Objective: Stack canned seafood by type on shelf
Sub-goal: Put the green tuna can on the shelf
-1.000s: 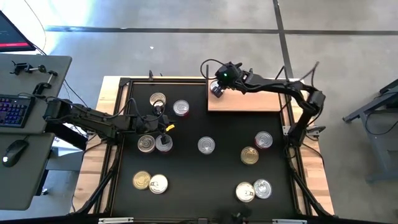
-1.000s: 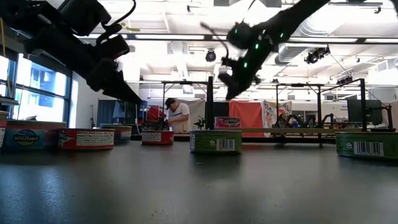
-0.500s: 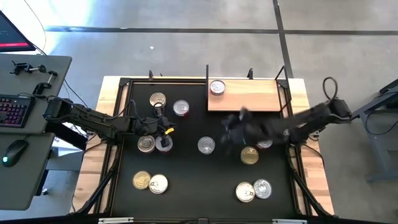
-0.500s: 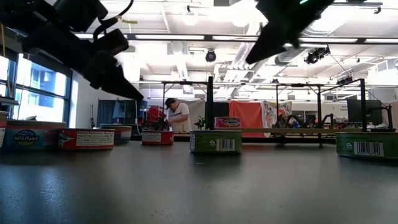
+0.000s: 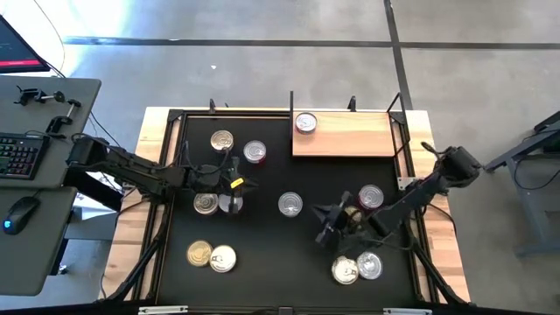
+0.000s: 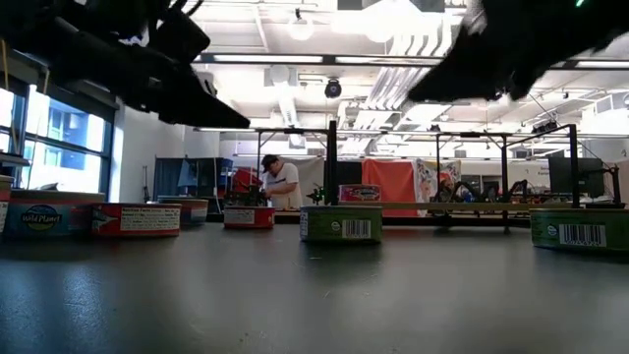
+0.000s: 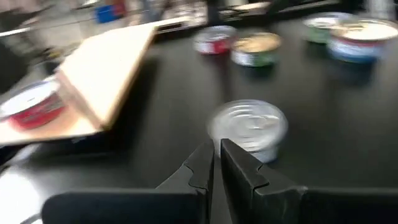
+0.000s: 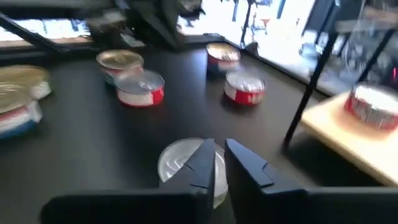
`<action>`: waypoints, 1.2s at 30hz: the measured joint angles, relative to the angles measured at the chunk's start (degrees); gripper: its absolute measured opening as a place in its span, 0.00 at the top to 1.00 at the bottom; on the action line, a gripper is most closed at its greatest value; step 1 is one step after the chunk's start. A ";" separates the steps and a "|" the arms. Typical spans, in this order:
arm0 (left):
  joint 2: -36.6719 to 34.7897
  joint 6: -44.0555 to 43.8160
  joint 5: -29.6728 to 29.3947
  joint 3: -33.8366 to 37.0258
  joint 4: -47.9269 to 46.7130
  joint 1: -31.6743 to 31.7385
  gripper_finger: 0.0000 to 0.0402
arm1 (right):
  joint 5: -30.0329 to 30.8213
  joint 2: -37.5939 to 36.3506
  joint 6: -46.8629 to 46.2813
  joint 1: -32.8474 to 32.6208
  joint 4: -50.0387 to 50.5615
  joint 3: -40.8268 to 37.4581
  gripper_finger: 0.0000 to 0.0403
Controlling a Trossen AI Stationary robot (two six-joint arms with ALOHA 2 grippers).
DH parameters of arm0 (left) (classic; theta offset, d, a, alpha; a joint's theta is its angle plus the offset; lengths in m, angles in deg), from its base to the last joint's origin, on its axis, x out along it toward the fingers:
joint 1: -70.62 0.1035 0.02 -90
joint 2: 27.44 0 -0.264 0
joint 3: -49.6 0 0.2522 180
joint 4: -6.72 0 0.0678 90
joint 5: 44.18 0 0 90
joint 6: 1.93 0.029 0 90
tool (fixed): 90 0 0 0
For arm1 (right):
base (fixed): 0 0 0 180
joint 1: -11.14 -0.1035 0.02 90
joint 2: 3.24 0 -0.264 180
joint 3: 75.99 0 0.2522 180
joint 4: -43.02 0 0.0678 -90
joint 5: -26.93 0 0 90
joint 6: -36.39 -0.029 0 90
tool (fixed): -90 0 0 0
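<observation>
Now your right gripper [image 5: 325,224], nearly clenched and empty, hovers mid-frame beside a round silver-lidded tin [image 5: 290,204]; one red-sided tin [image 5: 305,122] sits on the pale wooden shelf [image 5: 350,140], upper centre.

Low view: both my arms are dark blurs cut off by the top edge, both grippers' fingertips visible there.

High view: my right gripper [image 5: 325,226] is motion-smeared over the black mat [image 5: 289,254], and the arm covers part of the gold-lidded can [image 5: 352,213] beside it. My left gripper [image 5: 234,184] overlaps the two cans [image 5: 206,203] below it; contact can't be judged.

Left wrist view is smeared: labels on the far cans [image 7: 256,48] unreadable, the red-sided can [image 7: 32,107] on the shelf [image 7: 102,68] cut by the edge.

Right wrist view: the silver can [image 8: 180,163] is half hidden behind my fingers [image 8: 200,167].
</observation>
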 joint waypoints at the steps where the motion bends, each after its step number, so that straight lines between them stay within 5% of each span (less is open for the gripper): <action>1: 0.81 0.56 1.80 -0.04 0.66 0.00 0.95 | -1.39 1.05 -0.51 1.04 -0.08 -0.05 0.87; 10: 11.60 3.30 3.46 -0.28 8.02 -0.16 0.95 | -8.68 9.85 17.60 11.13 -21.33 -0.07 0.61; 16: 19.20 7.94 4.11 -5.87 7.37 -1.24 0.92 | -20.60 8.32 20.46 13.36 -19.48 0.28 0.59; 20: 23.53 6.20 5.46 -11.37 2.55 -1.11 0.88 | -26.50 6.64 14.79 13.35 -12.40 0.61 0.60; 28: 30.17 5.54 6.50 -17.48 0.38 -1.82 0.86 | -18.92 8.08 -20.67 18.36 2.48 0.59 0.66; 36: 33.07 1.88 3.40 -19.02 0.35 -2.21 0.86 | -30.48 9.31 -20.56 18.94 3.01 0.47 0.71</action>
